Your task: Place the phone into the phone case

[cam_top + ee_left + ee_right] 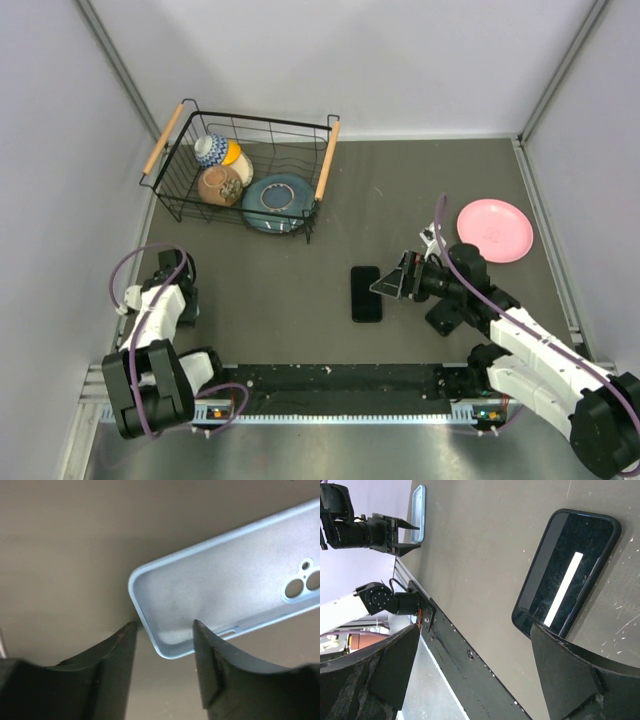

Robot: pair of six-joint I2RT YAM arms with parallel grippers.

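Note:
The phone (366, 293), black with its screen up, lies flat on the dark table at the centre; the right wrist view shows the phone (567, 575) too. My right gripper (392, 275) is just right of it, raised and wide open. In that wrist view the right gripper (475, 626) has one finger beside the phone's near end and nothing between its fingers. The light blue phone case (225, 580) lies open side up at the far left. My left gripper (165, 625) is open and straddles the case's end corner. In the top view the left arm (165, 300) hides the case.
A black wire basket (322, 165) with wooden handles holds several bowls at the back left. A pink plate (495, 230) lies at the right. A black rail (340, 378) runs along the table's near edge between the arm bases.

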